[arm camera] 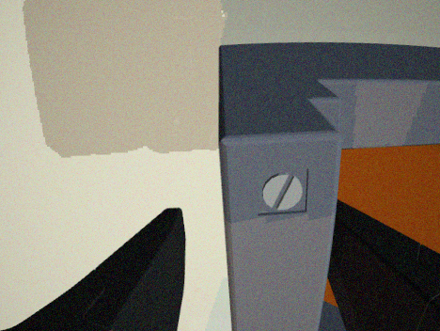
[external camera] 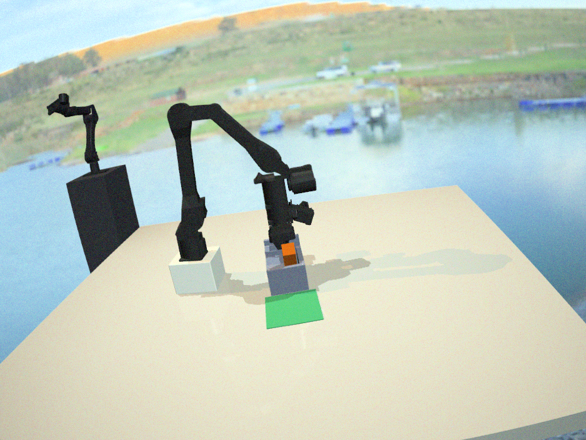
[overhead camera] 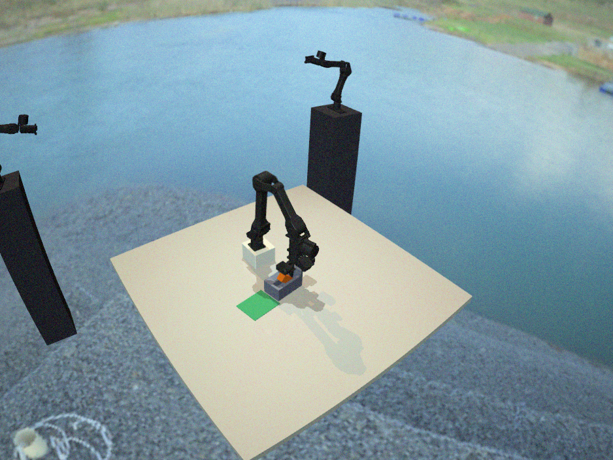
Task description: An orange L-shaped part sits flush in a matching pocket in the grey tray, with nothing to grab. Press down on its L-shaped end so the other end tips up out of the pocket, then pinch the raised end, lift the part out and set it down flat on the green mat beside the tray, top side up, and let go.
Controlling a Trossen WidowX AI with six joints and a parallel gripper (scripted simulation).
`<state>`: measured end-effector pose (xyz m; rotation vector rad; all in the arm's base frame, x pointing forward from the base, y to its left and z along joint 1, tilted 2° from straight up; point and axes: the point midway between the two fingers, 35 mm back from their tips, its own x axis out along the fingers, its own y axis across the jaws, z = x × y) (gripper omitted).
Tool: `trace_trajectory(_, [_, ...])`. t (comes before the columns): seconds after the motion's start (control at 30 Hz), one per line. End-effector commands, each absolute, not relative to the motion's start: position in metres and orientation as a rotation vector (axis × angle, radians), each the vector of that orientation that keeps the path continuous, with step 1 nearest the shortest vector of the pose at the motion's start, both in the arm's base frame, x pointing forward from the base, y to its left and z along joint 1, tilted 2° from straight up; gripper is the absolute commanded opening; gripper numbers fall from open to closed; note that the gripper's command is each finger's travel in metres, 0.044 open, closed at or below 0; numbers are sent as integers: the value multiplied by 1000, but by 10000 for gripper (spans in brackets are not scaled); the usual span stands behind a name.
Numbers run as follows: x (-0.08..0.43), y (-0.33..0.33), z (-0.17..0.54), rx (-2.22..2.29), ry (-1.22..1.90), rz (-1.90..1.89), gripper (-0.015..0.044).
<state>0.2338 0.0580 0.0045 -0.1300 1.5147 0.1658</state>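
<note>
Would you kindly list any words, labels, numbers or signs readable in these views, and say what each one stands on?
None: no readable word, number or brand shows in any view.
The only mark is a slotted screw head on the grey tray, a circle with a slanted line, not text.
The orange part, green mat and gripper bear no marks.

The top view sits high and far off, looking down at a slant on the whole table (overhead camera: 346, 336), arm small at centre. The exterior view is nearer and lower, probably from roughly the same side, facing the lake; both share the grey tray (external camera: 287, 278) and green mat (overhead camera: 257, 304). The wrist view hangs just above the tray wall (arm camera: 275, 259), claw fingers at 7 and 5 o'clock
</note>
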Motion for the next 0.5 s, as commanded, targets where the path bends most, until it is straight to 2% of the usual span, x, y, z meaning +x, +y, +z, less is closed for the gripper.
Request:
trace_trajectory(0.0, [233,64,11,-132,1511,162,180])
trace_trajectory(0.2, [235,65,29,-133,1511,161,180])
trace_trajectory(0.47, [230,52,111,-134,1511,160,180])
